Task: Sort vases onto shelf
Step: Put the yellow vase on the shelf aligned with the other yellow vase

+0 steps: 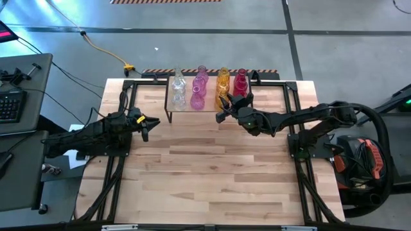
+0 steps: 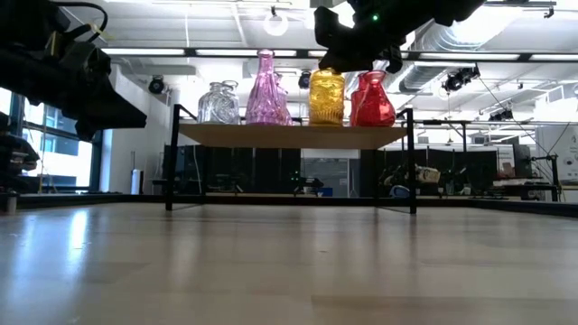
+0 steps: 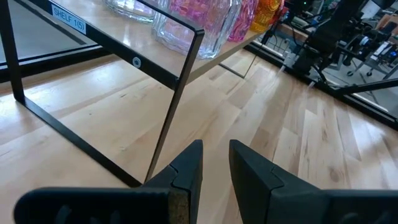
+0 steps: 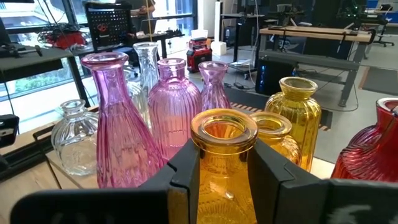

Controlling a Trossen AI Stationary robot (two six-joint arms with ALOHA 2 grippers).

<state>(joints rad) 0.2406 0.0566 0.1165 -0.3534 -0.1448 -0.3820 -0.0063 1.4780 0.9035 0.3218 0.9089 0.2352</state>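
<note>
A butcher-block table (image 1: 212, 179) stood on a grey concrete floor (image 1: 192, 38). A yellow cable (image 1: 106, 51) ran across the floor to a plug near the table's far edge. A keyboard (image 1: 9, 102) lay on a dark desk (image 1: 29, 70) at the left. Striped hazard tape (image 1: 164, 71) marked the floor behind the table. Ceiling lights (image 2: 275, 23) hung in the room beyond.

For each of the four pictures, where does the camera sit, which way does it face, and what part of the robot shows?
High view: above the table, facing straight down; both dark arms, low light-wood shelf.
Low view: table-top height, facing level at the shelf; right gripper above it.
Left wrist view: on the left arm, facing the shelf's black wire leg; left gripper holds nothing.
Right wrist view: on the right arm; right gripper around an amber ribbed glass vase.
Shared: the coloured glass vases show in all four.
</note>
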